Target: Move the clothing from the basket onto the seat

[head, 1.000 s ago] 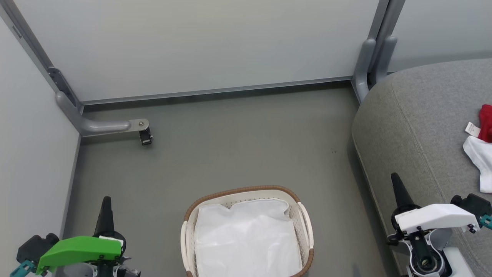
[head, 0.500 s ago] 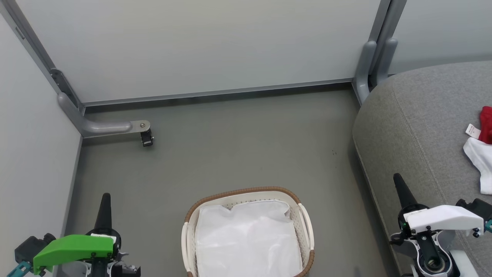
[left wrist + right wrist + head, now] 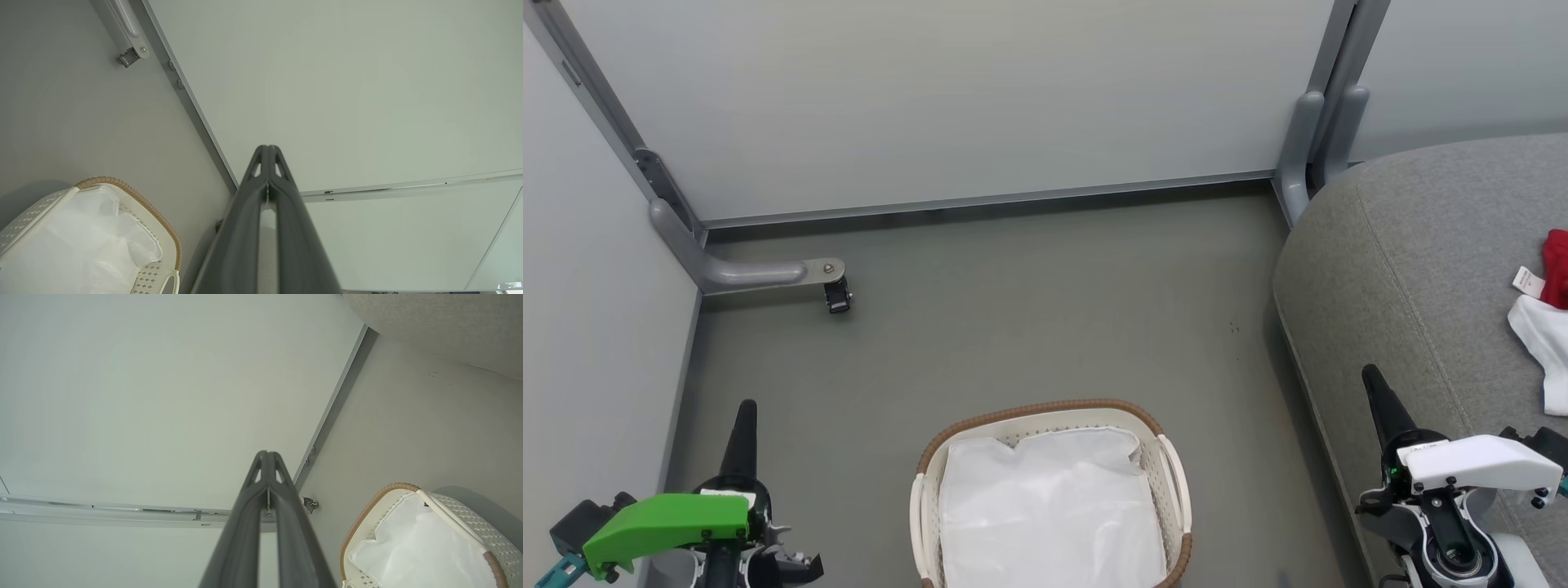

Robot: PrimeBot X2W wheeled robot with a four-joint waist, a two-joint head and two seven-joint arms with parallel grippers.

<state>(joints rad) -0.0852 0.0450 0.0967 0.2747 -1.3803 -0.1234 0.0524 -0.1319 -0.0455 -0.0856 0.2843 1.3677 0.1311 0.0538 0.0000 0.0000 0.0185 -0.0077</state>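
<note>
The white basket [image 3: 1176, 482] with a brown rim stands on the floor at the bottom centre; inside it I see a white liner. Red and white clothing [image 3: 1545, 327] lies on the grey seat [image 3: 1413, 269] at the right edge. My left gripper [image 3: 747, 408] is shut and holds nothing, at the lower left, well left of the basket. My right gripper [image 3: 1372, 377] is shut and holds nothing, over the seat's front edge. In the wrist views the left gripper [image 3: 267, 149] and right gripper [image 3: 266, 454] point at pale walls, with the basket [image 3: 135, 198] [image 3: 367, 508] at a lower corner.
Pale partition walls close the back and left. A grey metal foot with a small castor [image 3: 837, 296] juts onto the floor at the left. A grey post [image 3: 1307, 139] stands beside the seat's back corner. Bare grey floor lies between the basket and the walls.
The picture has shifted slightly, so the camera moved. Both grippers stay shut and empty; the left one sits a little higher in view.
</note>
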